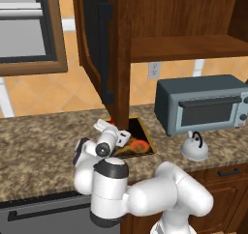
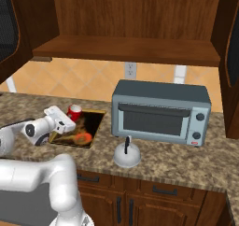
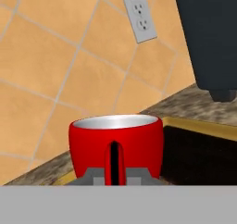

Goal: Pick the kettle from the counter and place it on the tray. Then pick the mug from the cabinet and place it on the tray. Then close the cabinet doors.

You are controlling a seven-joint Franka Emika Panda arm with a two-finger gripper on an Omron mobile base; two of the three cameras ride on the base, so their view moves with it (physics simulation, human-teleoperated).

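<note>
Listing by size, largest first. Cabinet [image 2: 135, 15]: dark reddish wood, shelf bare, both cabinet doors [image 1: 99, 44] standing open. Bench [image 1: 43, 151]: speckled granite, carrying all the rest. Toaster oven [image 2: 161, 112]: grey, at the back, no part of the job. Tray [image 2: 91, 127]: gold-rimmed, painted surface, lying left of the oven. Kettle [image 2: 127, 156]: silver dome, black arched handle, standing on the bench in front of the oven, well apart from the tray; likely the heavier item, rigid and smooth-sided, so the handle looks the surest hold. Mug [image 3: 115, 146]: red, whitish inside, upright at the tray's far left corner; whether it rests on the tray or hangs just above it is hard to tell. Rigid, light, probably slippery and breakable; held by its handle. Gripper [image 3: 114, 176]: clamped on the mug's handle, fingertips [image 3: 95, 177] either side.
</note>
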